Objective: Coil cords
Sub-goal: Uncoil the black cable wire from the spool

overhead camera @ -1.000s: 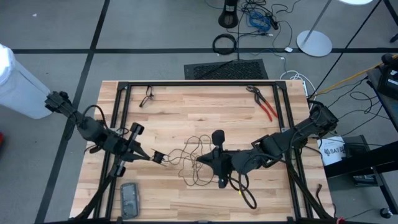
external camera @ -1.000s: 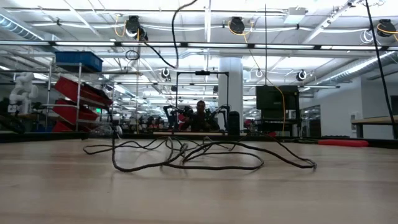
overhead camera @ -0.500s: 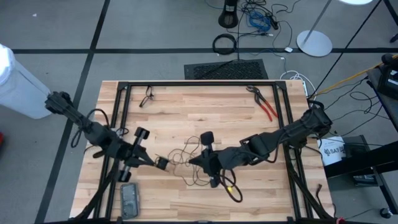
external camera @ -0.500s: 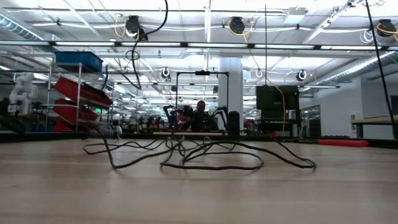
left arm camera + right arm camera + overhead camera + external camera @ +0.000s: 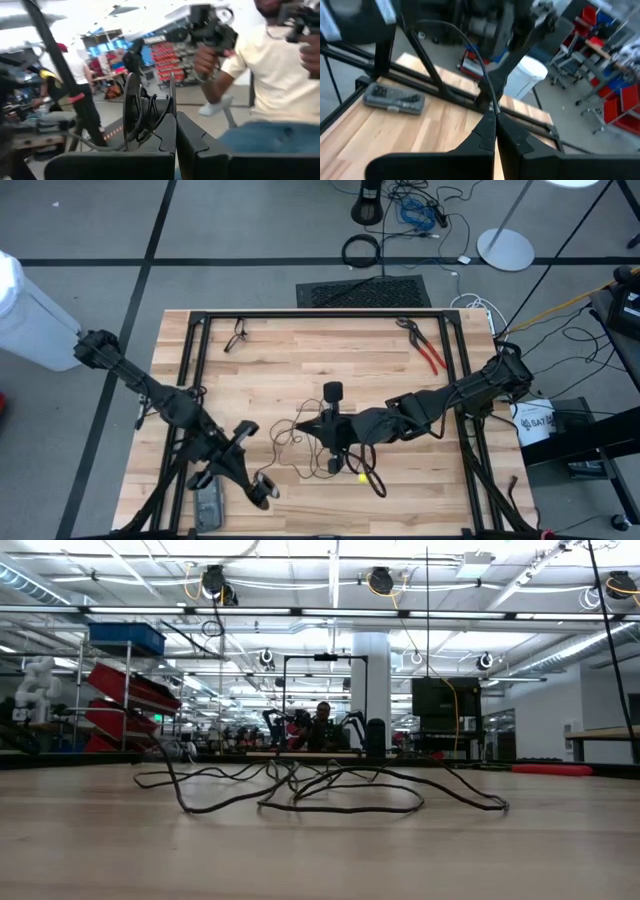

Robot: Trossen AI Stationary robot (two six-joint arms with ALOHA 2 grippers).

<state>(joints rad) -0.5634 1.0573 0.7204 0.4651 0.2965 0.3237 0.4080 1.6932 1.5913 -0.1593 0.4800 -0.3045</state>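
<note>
The right gripper (image 5: 300,427) is closed on the thin black cord (image 5: 288,442) at mid-table. The left gripper (image 5: 241,480), shut on a small black spool wound with cord, is held nearer the front edge. From both, the cord trails back into a loose tangle between them. The gathering step seems in hand; next, loops would need laying evenly over one another.

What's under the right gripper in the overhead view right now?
The tangled black cord lies on the wooden table around the right gripper, which is shut on a strand. The arm covers part of the tangle, so the cord beneath it cannot be seen.
</note>
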